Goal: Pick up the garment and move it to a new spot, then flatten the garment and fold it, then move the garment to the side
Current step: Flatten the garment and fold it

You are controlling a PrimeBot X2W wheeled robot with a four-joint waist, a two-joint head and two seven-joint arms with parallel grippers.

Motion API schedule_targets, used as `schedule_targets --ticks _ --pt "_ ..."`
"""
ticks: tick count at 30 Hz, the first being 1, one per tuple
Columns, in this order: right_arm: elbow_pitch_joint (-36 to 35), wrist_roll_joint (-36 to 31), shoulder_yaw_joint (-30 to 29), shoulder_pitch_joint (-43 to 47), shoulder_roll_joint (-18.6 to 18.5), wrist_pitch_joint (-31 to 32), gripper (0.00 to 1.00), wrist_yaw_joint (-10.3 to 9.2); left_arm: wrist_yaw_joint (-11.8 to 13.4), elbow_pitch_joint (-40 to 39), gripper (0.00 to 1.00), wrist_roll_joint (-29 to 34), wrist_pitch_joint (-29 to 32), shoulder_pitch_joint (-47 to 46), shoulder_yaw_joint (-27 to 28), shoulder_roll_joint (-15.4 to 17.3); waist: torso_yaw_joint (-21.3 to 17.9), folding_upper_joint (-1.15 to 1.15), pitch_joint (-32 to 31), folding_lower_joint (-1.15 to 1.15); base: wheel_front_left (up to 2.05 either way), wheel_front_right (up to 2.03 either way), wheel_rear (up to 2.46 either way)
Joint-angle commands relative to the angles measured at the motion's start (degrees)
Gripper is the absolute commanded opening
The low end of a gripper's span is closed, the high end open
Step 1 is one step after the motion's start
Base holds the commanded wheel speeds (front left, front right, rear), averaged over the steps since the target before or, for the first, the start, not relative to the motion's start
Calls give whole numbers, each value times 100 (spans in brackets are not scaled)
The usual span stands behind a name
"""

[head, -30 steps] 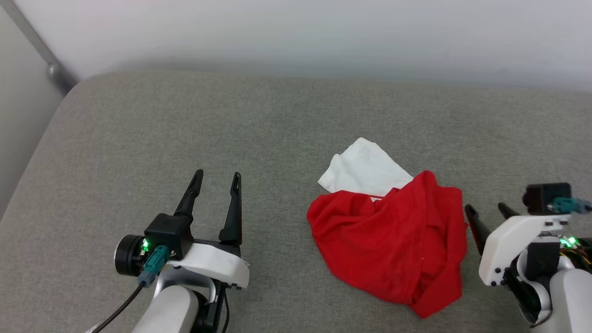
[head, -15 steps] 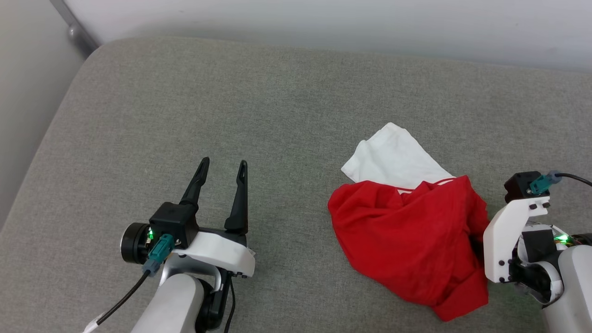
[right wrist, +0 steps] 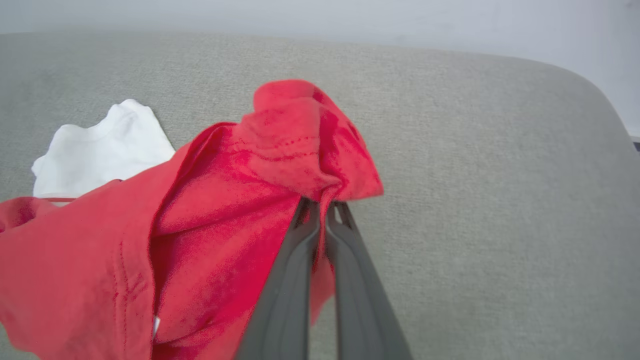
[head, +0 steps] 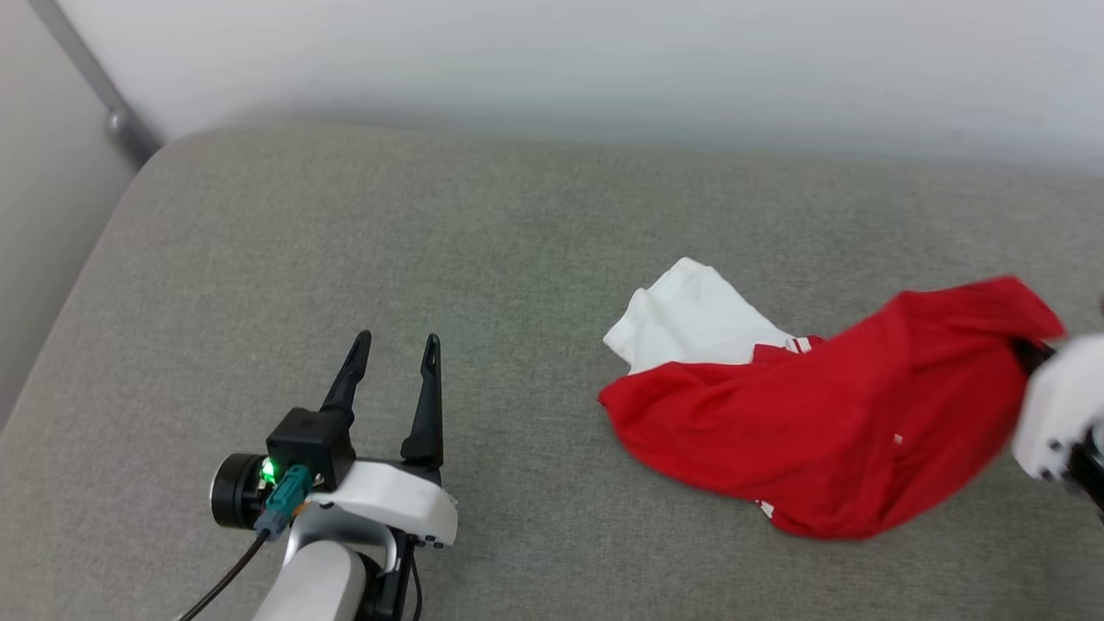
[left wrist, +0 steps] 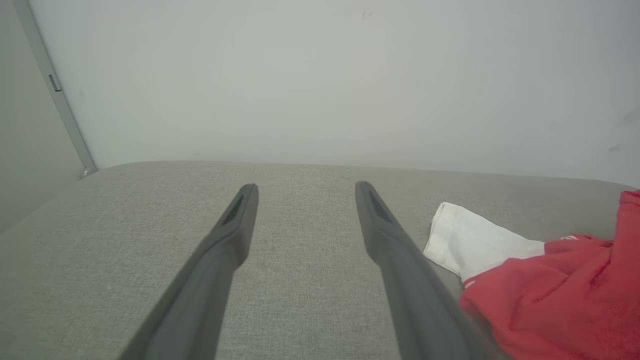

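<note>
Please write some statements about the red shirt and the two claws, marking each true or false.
1. The right claw is shut on the crumpled bright red jersey garment. True.
2. The garment lies flat and folded. False: it is bunched and unfolded.
3. Its white short sleeve rests on the grey fabric cushion. True.
4. The left claw holds the white short sleeve. False: it is open, empty, apart from it.

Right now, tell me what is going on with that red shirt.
The right hand is shut on a bunched fold of the red garment, holding that end up off the grey cushion. The rest, white sleeve included, lies crumpled on it. The left hand is open and empty, apart from the garment. Nothing is flattened or folded yet.
</note>
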Motion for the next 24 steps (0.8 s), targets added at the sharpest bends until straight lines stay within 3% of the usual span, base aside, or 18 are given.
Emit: schedule_targets --ticks 1,6,11,12,13,14,15,24 --pt "-36 -100 -290 313 86 -79 0 -4 -4 11 100 2 -15 84 14 21 -105 0 -134 -1 0 0 0" --pt "13 -211 -1534 1180 523 -350 0 -5 7 57 100 -37 -15 270 52 86 -220 0 -364 -1 0 0 0" --pt "594 -239 -2220 1978 940 -705 0 -4 87 84 100 -109 57 474 100 147 -300 0 -563 -1 0 0 0" --pt "726 -246 -2265 2066 999 -783 13 -3 104 82 100 -126 71 513 113 162 -321 0 -590 -1 0 0 0" --pt "843 -236 -2279 2120 1055 -889 43 -4 120 75 100 -137 98 553 125 174 -344 0 -617 -1 0 0 0" --pt "936 -192 -2282 2145 1095 -1005 82 -4 141 59 100 -139 113 597 134 184 -366 0 -646 -1 0 0 0" --pt "996 -155 -2263 2167 1133 -1145 100 -3 159 38 100 -147 127 633 137 201 -385 0 -666 -1 0 0 0" --pt "450 -359 -2208 1957 1162 -3129 100 -4 263 -118 100 -217 269 871 188 339 -507 0 -851 -1 0 0 0"
